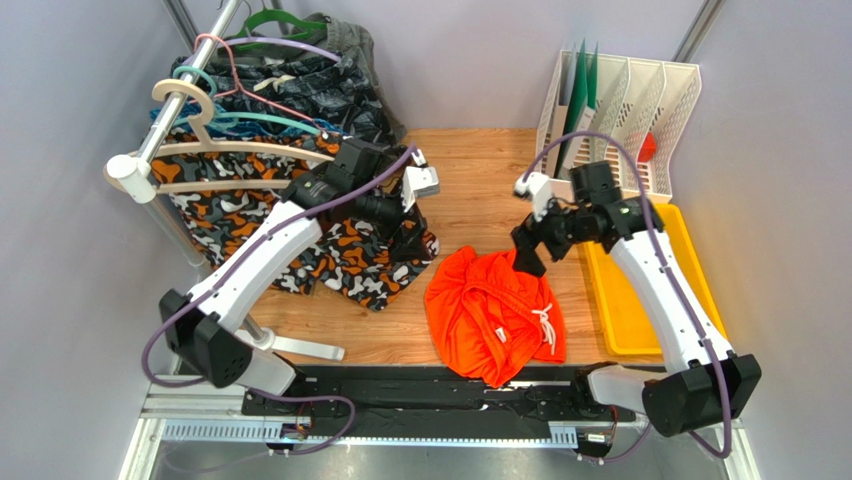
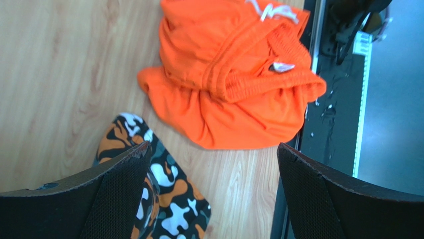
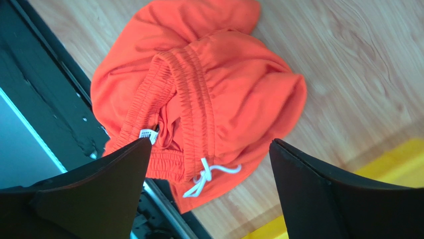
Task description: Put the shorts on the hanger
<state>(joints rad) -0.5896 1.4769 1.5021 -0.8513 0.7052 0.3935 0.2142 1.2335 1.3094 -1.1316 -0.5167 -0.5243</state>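
The bright orange-red shorts (image 1: 495, 315) lie crumpled on the wooden table near its front edge, white drawstring showing; they also show in the left wrist view (image 2: 234, 74) and the right wrist view (image 3: 199, 94). The cream hanger (image 1: 215, 150) hangs on the rail at the back left. My left gripper (image 1: 410, 235) is open and empty, hovering over the camouflage shorts, left of the orange shorts (image 2: 211, 149). My right gripper (image 1: 530, 255) is open and empty high above the shorts' far right edge (image 3: 209, 149).
Camouflage shorts (image 1: 345, 250) hang from the rail and spread onto the table. Thin teal, pink, green and purple hangers (image 1: 240, 75) and dark shorts (image 1: 340, 85) hang behind. A white file rack (image 1: 625, 105) and a yellow tray (image 1: 640, 290) stand at the right.
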